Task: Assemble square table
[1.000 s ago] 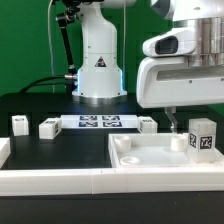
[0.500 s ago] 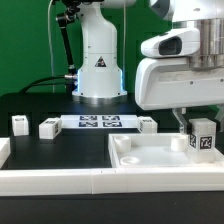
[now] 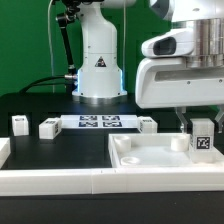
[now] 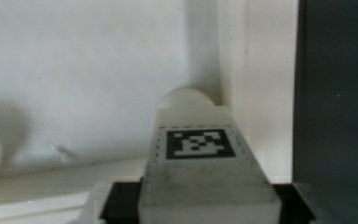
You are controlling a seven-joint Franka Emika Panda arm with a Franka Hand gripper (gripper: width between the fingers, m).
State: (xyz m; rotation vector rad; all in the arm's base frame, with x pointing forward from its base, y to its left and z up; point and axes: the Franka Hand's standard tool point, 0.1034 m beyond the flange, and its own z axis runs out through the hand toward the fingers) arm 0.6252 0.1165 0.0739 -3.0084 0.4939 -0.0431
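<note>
Black work surface [image 3: 60, 150], white plastic square slab with raised rim [image 3: 150, 158] low at the exterior view's right, white two-finger gripper [image 3: 201, 133] clenched around small white blocky tagged leg [image 3: 202, 141], leg upright on slab's near right corner.

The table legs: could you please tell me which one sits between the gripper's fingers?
The upright leg at the exterior view's right, standing on the tabletop with the gripper around it. The other three legs sit free on the black table.
</note>
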